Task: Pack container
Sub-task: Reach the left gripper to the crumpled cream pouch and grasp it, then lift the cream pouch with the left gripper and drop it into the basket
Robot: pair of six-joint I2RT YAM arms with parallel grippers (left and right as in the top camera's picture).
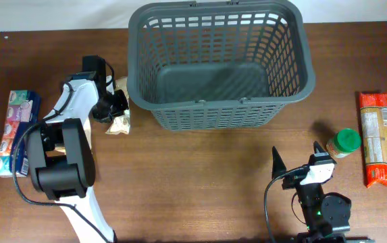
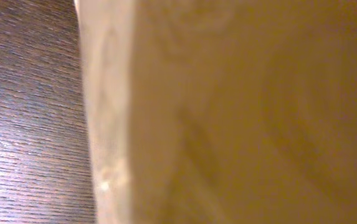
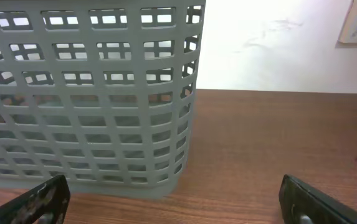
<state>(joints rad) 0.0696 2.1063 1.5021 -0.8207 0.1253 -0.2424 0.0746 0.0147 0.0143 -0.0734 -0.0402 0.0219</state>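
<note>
The container, a large dark grey slotted basket [image 1: 215,111], stands at the table's back centre and is empty. Its corner shows in the right wrist view [image 3: 91,112]. My left gripper [image 1: 114,108] is down at a tan packet [image 1: 120,123] just left of the basket. That packet [image 2: 240,112] fills the left wrist view as a blur and hides the fingers, so I cannot tell whether they hold it. My right gripper [image 1: 298,158] is open and empty near the front edge, facing the basket, with its fingers wide apart in the right wrist view [image 3: 178,205].
A green-lidded jar [image 1: 346,142] stands just right of my right gripper. An orange pasta packet [image 1: 379,139] lies at the far right. A pack of tissues [image 1: 16,132] lies at the far left. The table is dark wood [image 2: 28,124].
</note>
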